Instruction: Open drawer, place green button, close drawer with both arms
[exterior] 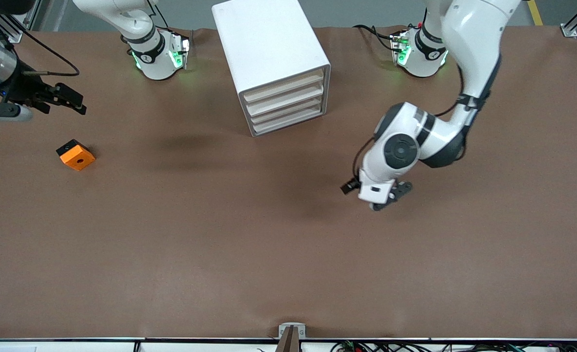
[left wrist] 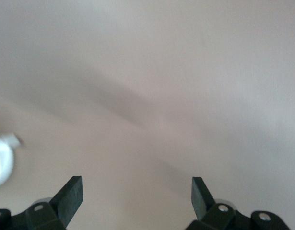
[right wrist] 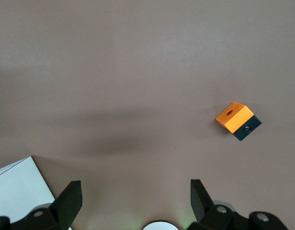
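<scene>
The white cabinet point(exterior: 268, 44) stands at the back middle of the table. Its four cream-fronted drawers point(exterior: 286, 100) are all shut. A corner of the cabinet also shows in the right wrist view point(right wrist: 17, 191). The button is not in view in any frame. My left gripper point(exterior: 392, 198) hangs low over bare table toward the left arm's end, nearer the front camera than the cabinet. It is open and empty in the left wrist view point(left wrist: 137, 191). My right gripper point(exterior: 71, 100) is over the table at the right arm's end, open and empty point(right wrist: 136, 191).
An orange block with a black hole point(exterior: 75, 155) lies on the table near my right gripper, nearer the front camera; it also shows in the right wrist view point(right wrist: 232, 116). A blurred white shape point(left wrist: 1, 165) sits at the edge of the left wrist view.
</scene>
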Robot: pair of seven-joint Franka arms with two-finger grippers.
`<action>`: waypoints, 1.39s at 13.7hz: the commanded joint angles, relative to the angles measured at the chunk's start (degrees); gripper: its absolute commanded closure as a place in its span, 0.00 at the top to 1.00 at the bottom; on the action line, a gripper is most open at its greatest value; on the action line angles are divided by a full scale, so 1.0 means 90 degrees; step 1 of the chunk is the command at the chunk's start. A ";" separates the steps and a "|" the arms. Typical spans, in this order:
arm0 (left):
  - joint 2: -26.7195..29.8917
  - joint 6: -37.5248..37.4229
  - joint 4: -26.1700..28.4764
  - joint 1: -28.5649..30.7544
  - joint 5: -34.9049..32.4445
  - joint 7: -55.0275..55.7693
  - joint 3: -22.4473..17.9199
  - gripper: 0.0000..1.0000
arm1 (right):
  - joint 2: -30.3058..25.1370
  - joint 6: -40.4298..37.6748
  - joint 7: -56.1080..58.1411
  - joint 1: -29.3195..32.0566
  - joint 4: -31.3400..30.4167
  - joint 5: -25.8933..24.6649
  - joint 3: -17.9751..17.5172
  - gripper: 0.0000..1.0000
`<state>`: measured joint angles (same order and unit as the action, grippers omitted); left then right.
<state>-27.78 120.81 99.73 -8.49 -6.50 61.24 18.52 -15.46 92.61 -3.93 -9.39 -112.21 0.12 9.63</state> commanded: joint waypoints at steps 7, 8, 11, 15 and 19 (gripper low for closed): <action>0.0887 -0.1158 -0.1052 0.1332 -0.1133 -0.2193 0.0062 1.00 | 0.0810 -0.1227 0.0007 0.0067 0.1979 -0.0052 -0.0045 1.00; 0.1092 -0.1322 -0.1052 0.1372 -0.1133 -0.2407 0.0052 1.00 | 0.0810 -0.1227 0.0007 0.0067 0.1979 -0.0052 -0.0045 1.00; 0.1669 -0.1675 -0.1052 0.1548 -0.1133 -0.3022 0.0062 1.00 | 0.0887 -0.1227 0.0007 0.0057 0.1989 -0.0052 -0.0045 1.00; 0.2537 -0.2347 -0.0994 0.1666 -0.0656 -0.4010 -0.0103 1.00 | 0.0898 -0.1227 0.0017 0.0261 0.1989 -0.0042 -0.0094 1.00; 0.3367 -0.3177 -0.0877 0.1129 0.0301 -0.4693 -0.0875 1.00 | 0.0898 -0.1227 -0.0022 0.1434 0.1999 0.0085 -0.1274 1.00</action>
<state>-1.88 94.66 89.26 3.64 -7.05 22.29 13.29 -8.11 82.60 -3.92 -0.80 -95.73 0.35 3.19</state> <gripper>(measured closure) 0.000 0.000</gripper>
